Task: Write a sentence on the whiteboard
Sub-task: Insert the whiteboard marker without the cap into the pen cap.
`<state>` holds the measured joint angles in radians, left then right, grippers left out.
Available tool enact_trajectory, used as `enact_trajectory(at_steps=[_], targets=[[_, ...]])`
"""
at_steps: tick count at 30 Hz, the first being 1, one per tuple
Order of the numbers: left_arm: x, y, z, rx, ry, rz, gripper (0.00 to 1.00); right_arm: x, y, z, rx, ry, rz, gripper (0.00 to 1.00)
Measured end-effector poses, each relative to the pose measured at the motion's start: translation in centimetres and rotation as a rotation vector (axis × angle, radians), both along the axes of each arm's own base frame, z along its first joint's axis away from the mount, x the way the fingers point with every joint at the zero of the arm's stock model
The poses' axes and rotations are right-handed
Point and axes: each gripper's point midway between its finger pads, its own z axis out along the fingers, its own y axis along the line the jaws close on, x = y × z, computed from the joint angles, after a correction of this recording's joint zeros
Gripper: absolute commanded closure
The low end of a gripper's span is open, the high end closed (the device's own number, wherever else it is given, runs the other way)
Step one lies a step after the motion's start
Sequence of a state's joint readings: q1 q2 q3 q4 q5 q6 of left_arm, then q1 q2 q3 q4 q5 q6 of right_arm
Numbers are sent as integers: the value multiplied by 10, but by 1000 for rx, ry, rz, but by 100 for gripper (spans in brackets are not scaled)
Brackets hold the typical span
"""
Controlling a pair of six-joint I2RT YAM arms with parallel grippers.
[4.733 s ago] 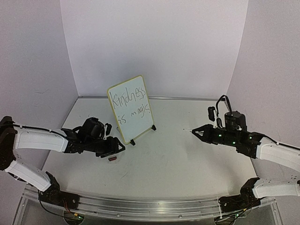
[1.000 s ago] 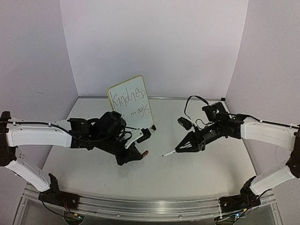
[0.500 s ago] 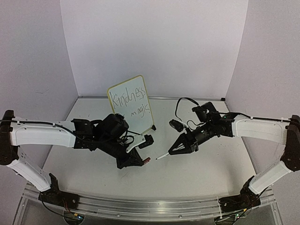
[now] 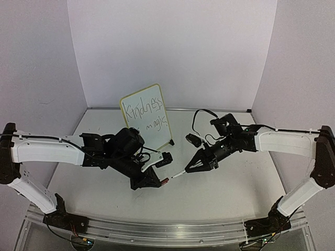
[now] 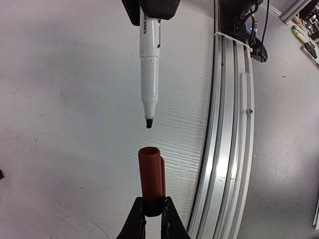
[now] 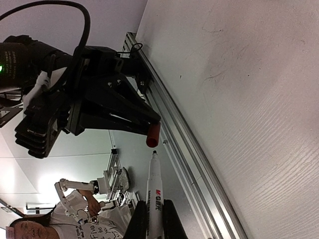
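The whiteboard [image 4: 148, 134] stands tilted on its black feet at the back centre, yellow-framed. The sentence [image 4: 143, 109] on it reads "Kindness is magic" in two lines, its lower left partly hidden by my left arm. In front of the board my left gripper [image 4: 158, 182] [image 5: 153, 204] is shut on a red marker cap [image 4: 164, 181] [image 5: 151, 172], whose open end faces the pen. My right gripper [image 4: 191, 168] [image 6: 154, 204] is shut on a white marker [image 4: 178, 173] [image 6: 155, 191]. The marker's dark tip points at the cap's mouth [image 6: 153, 135], a short gap away and in line with it.
An aluminium rail [image 4: 157, 230] [image 5: 224, 149] runs along the table's near edge, just below both grippers. A black cable [image 4: 201, 117] loops above the right wrist. Pale walls close the table at the back and on both sides.
The right arm has carried the marker leftward and nearer to the cap. The left gripper has dropped slightly toward the near edge. The gap between tip and cap has shrunk.
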<state>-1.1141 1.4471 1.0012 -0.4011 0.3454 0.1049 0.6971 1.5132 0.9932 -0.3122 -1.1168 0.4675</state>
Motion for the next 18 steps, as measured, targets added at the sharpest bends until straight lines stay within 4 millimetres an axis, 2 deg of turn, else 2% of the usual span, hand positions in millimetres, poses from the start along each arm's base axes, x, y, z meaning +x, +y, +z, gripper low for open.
enact_trajectory(at_steps=[18], targets=[[-5, -1, 0, -4, 12, -17, 100, 0, 9, -4, -7, 3, 18, 100]])
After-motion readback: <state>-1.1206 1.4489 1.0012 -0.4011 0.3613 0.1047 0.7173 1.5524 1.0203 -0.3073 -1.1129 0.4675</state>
